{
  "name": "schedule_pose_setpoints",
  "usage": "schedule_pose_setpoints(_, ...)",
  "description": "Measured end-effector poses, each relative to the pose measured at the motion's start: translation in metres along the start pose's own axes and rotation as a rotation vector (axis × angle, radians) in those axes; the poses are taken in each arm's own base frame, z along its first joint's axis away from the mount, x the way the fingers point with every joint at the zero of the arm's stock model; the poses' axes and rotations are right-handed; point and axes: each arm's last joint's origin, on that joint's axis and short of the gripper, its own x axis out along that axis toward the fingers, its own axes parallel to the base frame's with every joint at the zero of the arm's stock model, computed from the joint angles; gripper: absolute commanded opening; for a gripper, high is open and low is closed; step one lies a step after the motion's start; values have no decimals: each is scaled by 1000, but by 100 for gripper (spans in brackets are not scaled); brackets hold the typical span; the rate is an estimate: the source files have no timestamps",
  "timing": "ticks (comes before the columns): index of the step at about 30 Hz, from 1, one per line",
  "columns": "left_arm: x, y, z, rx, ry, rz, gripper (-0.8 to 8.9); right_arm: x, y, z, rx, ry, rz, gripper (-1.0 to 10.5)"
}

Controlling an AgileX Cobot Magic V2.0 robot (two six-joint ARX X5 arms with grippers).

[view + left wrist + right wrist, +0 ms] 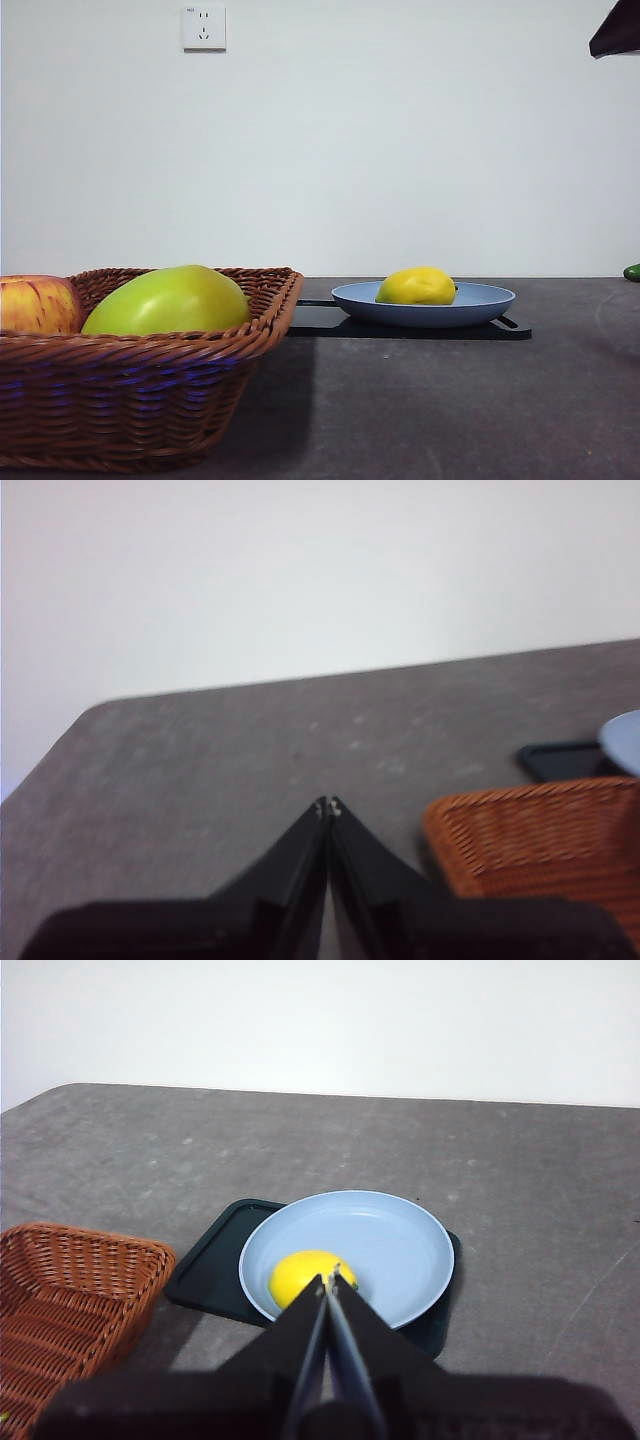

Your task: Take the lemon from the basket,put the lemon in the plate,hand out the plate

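Observation:
The bright-yellow lemon (416, 286) (300, 1274) lies in the light-blue plate (490, 298) (390, 1240), toward its side nearer the basket. The plate rests on a flat black tray (420, 327) (212, 1265). The brown wicker basket (130, 400) (60, 1300) (540, 840) stands near the camera at the left of the front view. My right gripper (330, 1282) is shut and empty, held high to the right of the plate, well away from the lemon. My left gripper (328, 807) is shut and empty over bare table beside the basket's corner.
Inside the basket lie a large smooth yellow-green fruit (168, 300) and a red-yellow apple (35, 304). A black arm tip (618, 30) shows at the top right corner of the front view. A small green object (632, 271) sits at the far right edge.

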Motion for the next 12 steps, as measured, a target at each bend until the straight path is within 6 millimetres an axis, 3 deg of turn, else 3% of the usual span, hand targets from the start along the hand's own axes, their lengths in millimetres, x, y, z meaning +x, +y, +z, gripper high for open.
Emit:
schedule_pose_setpoints(7, 20, 1, -51, -24, 78, 33, 8, 0, 0, 0, 0, 0, 0, 3)
schedule_pose_setpoints(12, 23, 0, -67, -48, 129, 36, 8, 0, 0, 0, 0, 0, 0, 3)
